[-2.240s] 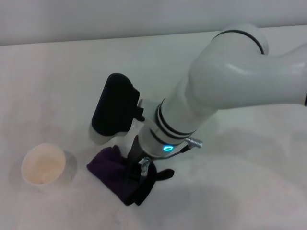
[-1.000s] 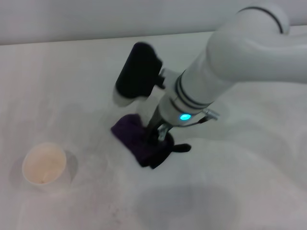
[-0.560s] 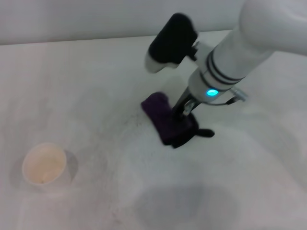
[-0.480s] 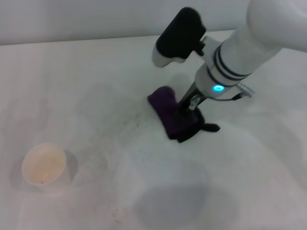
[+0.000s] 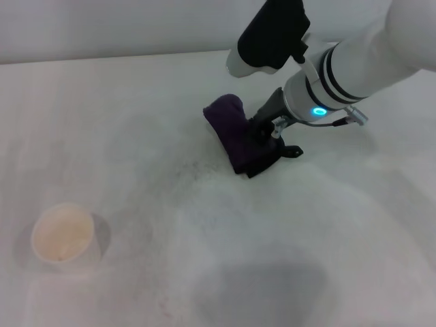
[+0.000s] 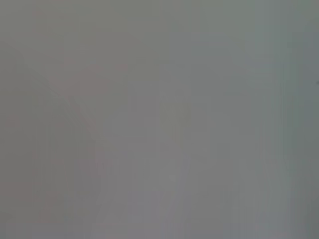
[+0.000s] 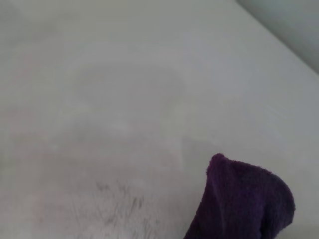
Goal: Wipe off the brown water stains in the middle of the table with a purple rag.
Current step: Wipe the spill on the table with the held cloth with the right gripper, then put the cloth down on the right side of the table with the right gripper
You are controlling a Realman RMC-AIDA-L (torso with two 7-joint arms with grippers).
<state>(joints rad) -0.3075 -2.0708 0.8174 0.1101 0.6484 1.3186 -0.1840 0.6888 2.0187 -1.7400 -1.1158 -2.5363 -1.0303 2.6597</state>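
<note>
My right gripper is shut on the purple rag and holds it just above the white table right of centre, toward the far side. A black part of the gripper sticks out to the right. The rag's rounded end also shows in the right wrist view. No clear tan-brown patch shows; only faint grey smears and dark specks lie just left and in front of the rag, and they also show in the right wrist view. The left gripper is out of view; the left wrist view is plain grey.
A white paper cup with a beige inside stands at the front left of the table. The table's far edge meets a grey wall. The right arm reaches in from the upper right.
My right gripper has moved the rag from the front left near the cup across the table to the far right. The cup has not moved.
</note>
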